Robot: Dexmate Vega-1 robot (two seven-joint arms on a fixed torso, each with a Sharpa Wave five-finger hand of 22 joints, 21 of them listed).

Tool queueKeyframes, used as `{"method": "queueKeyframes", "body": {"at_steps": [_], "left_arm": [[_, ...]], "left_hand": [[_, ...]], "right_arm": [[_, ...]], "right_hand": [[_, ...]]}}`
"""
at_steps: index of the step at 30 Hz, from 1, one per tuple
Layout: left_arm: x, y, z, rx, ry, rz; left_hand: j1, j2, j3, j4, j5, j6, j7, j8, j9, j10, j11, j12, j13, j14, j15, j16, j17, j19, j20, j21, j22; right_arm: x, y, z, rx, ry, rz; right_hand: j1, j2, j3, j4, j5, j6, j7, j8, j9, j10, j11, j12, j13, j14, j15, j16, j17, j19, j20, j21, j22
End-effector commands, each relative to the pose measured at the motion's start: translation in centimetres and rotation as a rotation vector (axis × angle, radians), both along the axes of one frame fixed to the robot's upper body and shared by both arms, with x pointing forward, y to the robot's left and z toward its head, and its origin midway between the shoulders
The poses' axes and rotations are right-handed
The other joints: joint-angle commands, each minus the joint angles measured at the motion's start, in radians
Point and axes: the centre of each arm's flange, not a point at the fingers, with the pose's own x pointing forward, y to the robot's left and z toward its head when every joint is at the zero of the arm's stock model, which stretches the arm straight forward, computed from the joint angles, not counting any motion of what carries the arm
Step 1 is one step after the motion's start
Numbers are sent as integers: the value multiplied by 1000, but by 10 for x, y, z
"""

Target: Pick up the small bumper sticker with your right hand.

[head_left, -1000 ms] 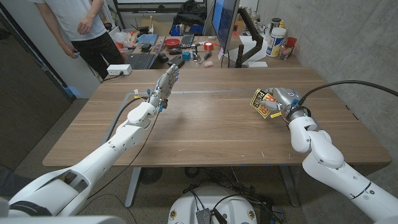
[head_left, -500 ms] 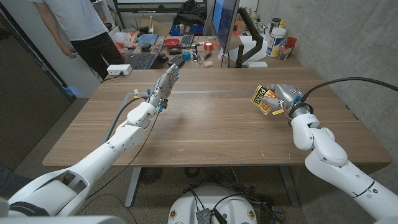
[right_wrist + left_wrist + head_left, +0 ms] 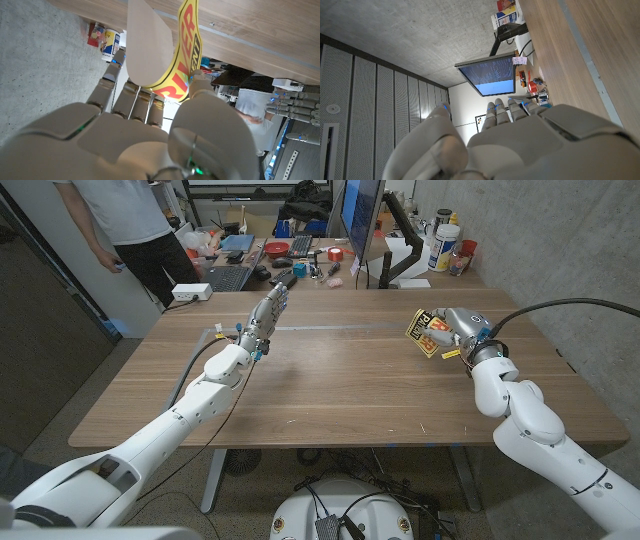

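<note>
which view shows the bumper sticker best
The right wrist view: the bumper sticker looms close, curled, its red lettering on yellow plain, pinched by the right hand. The head view shows it small and lifted off the table.

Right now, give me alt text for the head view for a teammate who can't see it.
The right hand holds a small yellow and red bumper sticker above the wooden table. The left hand is open, holding nothing.
</note>
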Motion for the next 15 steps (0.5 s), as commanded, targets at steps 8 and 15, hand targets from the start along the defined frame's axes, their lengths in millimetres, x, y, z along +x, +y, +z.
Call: {"method": "queueKeyframes", "body": {"at_steps": [8,15], "left_arm": [[0,1,0,-10,-7,1],[1,-1,2,-8,-11,-2]], "left_hand": [[2,13,-5,-2,-2,4,-1,0,5,-2,-6,4,2,-8,-3,1,2,-5,4,-5,4],[3,14,-6,-2,-2,3,-2,-1,5,-3,-6,4,2,-9,-4,1,2,-5,3,-5,4]], "right_arm": [[-4,-2,18,13,-29,7],[-6,-3,23,11,-43,11]], "right_hand": [[6,3,4,3,-4,14,0,-3,5,11,0,-3,1,14,-2,-1,3,15,-2,-4,3],[8,3,5,2,-4,16,0,-4,5,12,2,-5,1,15,-3,-2,3,16,-2,-6,3]]}}
